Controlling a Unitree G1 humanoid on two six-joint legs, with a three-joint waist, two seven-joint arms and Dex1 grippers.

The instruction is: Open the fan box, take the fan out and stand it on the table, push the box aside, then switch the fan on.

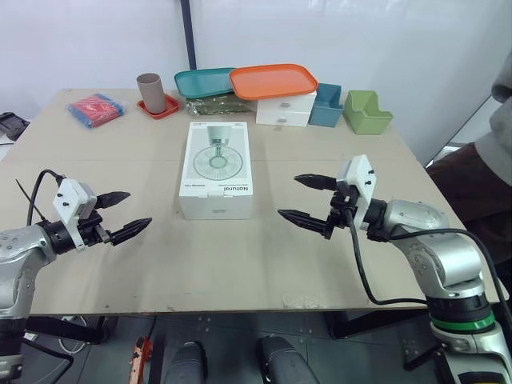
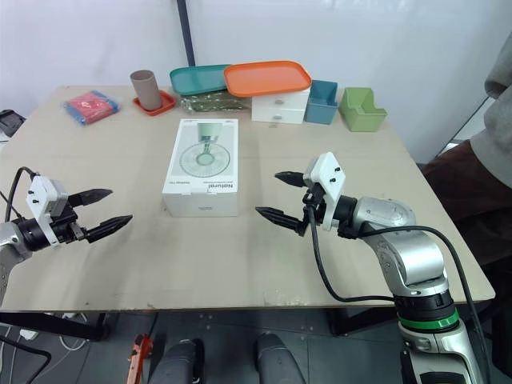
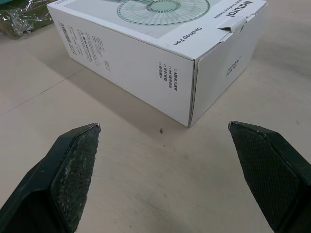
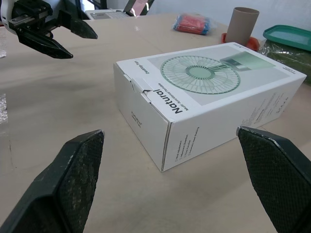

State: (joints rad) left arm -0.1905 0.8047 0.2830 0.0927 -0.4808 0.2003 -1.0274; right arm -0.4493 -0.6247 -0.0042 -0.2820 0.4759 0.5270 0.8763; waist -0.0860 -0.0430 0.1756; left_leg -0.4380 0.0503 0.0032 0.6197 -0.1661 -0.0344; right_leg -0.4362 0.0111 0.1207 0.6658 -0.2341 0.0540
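The beige table (image 1: 240, 264) stood before a white wall; I saw the fan box (image 1: 216, 170) lying flat and closed near its middle, flap end toward the robot; my left gripper (image 1: 138, 208) hovered left of it, fingers wide apart; my right gripper (image 1: 288, 195) hovered to its right, fingers likewise spread, holding nothing; an orange tray (image 1: 273, 80) and a cup (image 1: 150, 92) sat along the far edge.
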